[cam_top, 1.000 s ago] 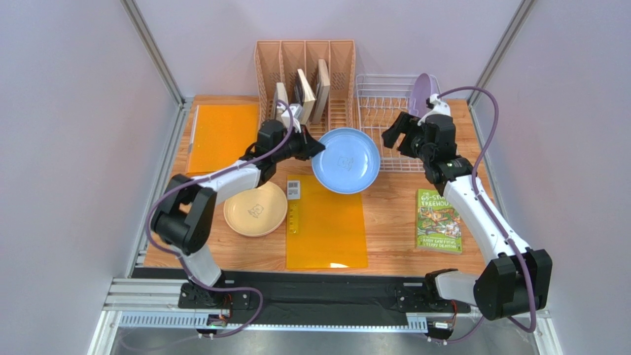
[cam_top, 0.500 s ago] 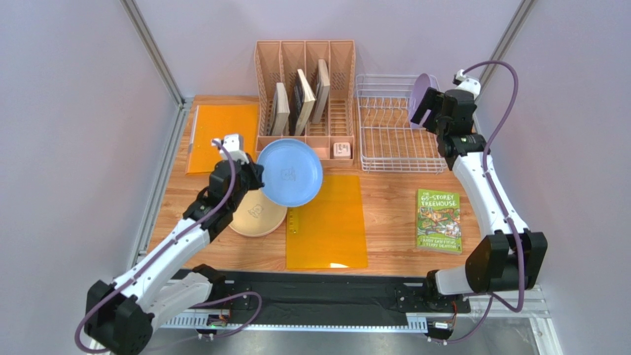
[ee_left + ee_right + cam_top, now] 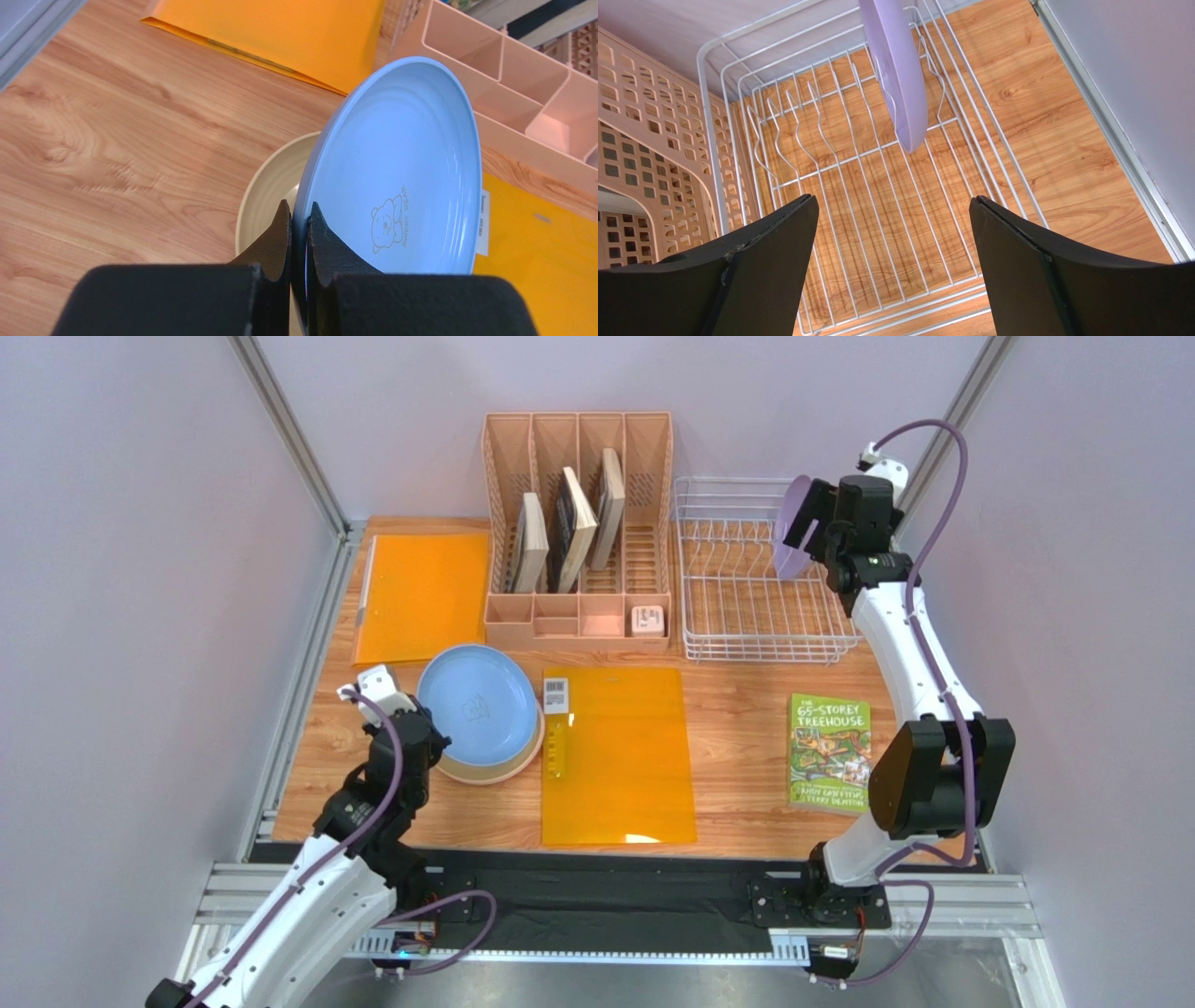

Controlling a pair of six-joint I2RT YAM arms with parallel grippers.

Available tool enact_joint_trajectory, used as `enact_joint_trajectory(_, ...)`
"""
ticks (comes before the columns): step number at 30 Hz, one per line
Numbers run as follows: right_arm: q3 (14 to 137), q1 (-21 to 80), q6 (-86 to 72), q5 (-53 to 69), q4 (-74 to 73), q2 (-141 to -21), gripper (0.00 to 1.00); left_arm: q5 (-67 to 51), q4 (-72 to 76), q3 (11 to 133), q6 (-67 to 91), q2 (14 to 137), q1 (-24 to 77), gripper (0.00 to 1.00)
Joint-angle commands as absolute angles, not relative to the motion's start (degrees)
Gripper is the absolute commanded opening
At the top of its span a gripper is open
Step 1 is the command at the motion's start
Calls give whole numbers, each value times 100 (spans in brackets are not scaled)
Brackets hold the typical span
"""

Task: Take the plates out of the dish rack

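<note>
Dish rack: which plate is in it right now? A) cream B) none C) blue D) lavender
D: the lavender plate stands on edge in the dish rack, while the blue plate is clamped in the left pincer over the cream plate.

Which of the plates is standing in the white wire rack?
The lavender plate, upright on its edge in the dish rack. The light blue plate is pinched by the left end effector, tilted over the cream-yellow plate on the table.
</note>
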State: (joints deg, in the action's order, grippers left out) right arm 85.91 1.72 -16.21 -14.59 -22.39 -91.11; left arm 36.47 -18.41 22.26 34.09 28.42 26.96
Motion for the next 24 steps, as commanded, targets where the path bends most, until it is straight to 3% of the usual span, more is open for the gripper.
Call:
enact_joint_trajectory(1,8719,158,-1556,-1424,-2241,-9202,85,4157,-1837,2083,3604,2672,2681,0)
enact_joint_trajectory(6,8754,158,-1433,-1626,-2241,-9290,85,3956,-1890,1969,3788,2821,2681,2)
enact_joint_trajectory(11,9034,149,-1275,-1889,-2241,-9492,86,3604,-1688,1749,4025,2927,2681,25)
enact_joint_trajectory(12,9192,141,-1231,-1977,-2250,-9649,86,3543,-1644,1697,4017,2953,2681,36)
enact_joint_trajectory(14,9351,141,-1073,-2249,-2268,-9825,86,3533,-1600,1688,4017,2988,2681,42)
enact_joint_trajectory(21,10159,79,-721,-2689,-2294,-10695,86,3559,-1705,1784,4043,3155,2681,83)
enact_joint_trajectory(24,10485,79,-642,-2786,-2347,-11012,86,3638,-1837,1845,4026,3103,2681,89)
